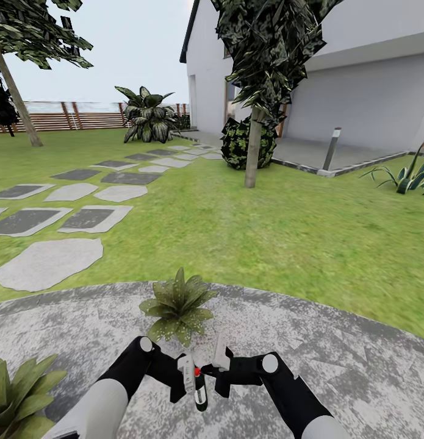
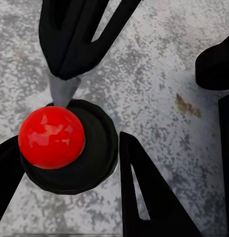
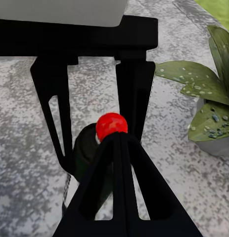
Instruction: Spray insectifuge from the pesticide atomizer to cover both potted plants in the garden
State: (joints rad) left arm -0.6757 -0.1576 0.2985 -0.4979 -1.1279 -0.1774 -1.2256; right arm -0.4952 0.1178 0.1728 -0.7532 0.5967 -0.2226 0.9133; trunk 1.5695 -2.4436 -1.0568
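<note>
The left gripper (image 1: 186,379) grips the pesticide atomizer (image 1: 200,390) over the patio (image 1: 334,360). The right gripper's (image 1: 219,373) fingers touch its top; grip unclear. The middle potted plant has droplets on it; the left one looks unsprayed.

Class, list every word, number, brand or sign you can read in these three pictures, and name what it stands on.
None can be read.
The pesticide atomizer, held upright between the left gripper and the right gripper, has a pale label, too small and blurred to read.
The red ball on the bottle's top is unmarked.
The potted plant, patio and house wall bear no text.
</note>
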